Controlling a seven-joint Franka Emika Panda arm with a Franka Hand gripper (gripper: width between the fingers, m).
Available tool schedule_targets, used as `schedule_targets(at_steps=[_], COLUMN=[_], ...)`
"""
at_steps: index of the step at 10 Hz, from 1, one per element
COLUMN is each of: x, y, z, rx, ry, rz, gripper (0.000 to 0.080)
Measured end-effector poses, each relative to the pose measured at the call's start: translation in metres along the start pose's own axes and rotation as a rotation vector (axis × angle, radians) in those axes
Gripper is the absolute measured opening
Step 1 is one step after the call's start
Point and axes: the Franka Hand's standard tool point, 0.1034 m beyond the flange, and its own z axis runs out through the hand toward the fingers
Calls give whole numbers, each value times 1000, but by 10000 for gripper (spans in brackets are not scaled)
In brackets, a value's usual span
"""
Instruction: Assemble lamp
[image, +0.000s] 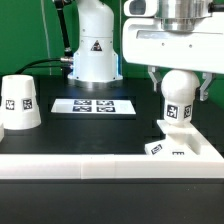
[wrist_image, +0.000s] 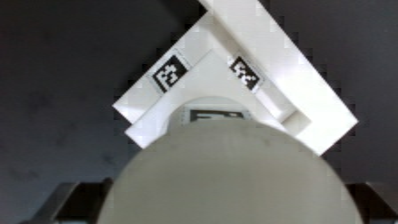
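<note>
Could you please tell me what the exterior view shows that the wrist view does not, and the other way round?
Only the exterior view shows the shade and the marker board. Only the wrist view looks down on the base, showing the tags on its upper faces. Both views show the bulb over the base, near the white border.
</note>
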Motion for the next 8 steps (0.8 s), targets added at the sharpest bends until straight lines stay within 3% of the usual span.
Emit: schedule_targets(at_steps=[4,8], x=[2,2], y=[1,0], z=[0,1], rx=[32,40], ry=[-75,-109], rz=[436,663], gripper=[579,579])
